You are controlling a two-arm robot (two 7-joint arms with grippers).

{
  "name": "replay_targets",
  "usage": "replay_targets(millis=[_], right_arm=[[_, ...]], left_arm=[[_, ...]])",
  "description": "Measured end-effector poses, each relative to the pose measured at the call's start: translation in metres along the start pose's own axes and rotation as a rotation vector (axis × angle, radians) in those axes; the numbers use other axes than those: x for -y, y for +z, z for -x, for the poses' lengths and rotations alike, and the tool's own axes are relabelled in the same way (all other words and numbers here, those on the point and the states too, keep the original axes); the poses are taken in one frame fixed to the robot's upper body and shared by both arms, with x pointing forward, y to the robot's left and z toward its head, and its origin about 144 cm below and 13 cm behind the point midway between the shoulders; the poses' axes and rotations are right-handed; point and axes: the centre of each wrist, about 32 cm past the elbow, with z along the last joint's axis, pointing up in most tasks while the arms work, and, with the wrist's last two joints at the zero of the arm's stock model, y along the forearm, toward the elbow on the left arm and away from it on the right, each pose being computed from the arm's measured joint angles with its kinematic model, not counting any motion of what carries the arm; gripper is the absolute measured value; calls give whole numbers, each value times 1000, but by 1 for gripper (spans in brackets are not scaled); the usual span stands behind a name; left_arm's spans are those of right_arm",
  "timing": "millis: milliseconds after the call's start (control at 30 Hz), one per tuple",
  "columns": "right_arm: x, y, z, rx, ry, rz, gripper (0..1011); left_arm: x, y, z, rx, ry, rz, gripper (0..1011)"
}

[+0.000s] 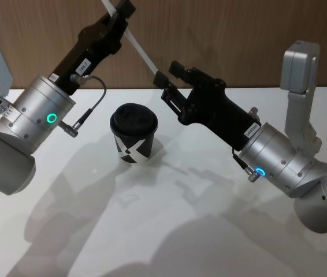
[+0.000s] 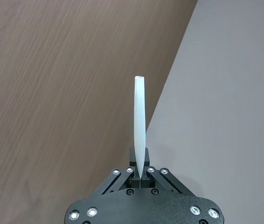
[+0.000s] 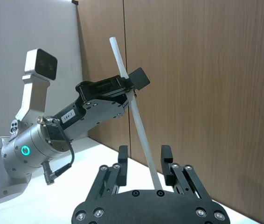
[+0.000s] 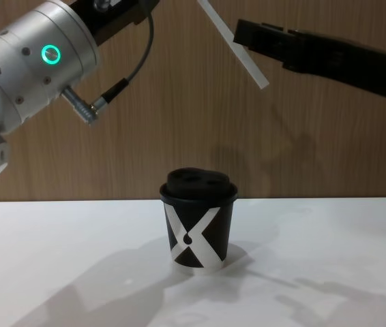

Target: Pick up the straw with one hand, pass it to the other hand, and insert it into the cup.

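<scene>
the left claw [image 1: 119, 10], raised over the far side of the worktop [image 1: 181, 231], is pressed together on the straw [image 1: 141, 52], pinching it partway along its upper part, so that the straw slants down toward the right arm. the right claw [image 3: 144, 154] is spread, with one finger on either side of the straw's lower part and not closed on it. the lidded cup [image 4: 200, 228] stands upright on the worktop, below and between the two claws, apart from the straw.
</scene>
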Motion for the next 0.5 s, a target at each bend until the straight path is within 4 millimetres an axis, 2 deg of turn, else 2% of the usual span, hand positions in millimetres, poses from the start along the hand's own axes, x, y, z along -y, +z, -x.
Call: replay_targets(millis=[33, 67, 100, 167, 267, 300, 400, 433, 500], right_arm=[[0, 0, 0, 0, 0, 0, 421], [0, 0, 0, 0, 0, 0, 481], [0, 0, 0, 0, 0, 0, 481], [0, 0, 0, 0, 0, 0, 579], [0, 0, 0, 0, 0, -1, 635], [0, 0, 0, 0, 0, -1, 691], [0, 0, 0, 0, 1, -1, 757], [0, 0, 0, 0, 1, -1, 814], [0, 0, 0, 0, 1, -1, 867]], left_arm=[[0, 0, 0, 1, 1, 0, 5], [0, 1, 1, 4, 0, 0, 5], [0, 1, 1, 4, 0, 0, 5], [-1, 1, 1, 14, 3, -4, 5], [-1, 2, 2, 30, 6, -12, 5], [-1, 2, 2, 42, 9, -18, 5], [-2, 3, 2, 64, 12, -29, 5], [-2, 3, 3, 79, 14, -38, 6], [-2, 4, 3, 105, 19, -52, 6]])
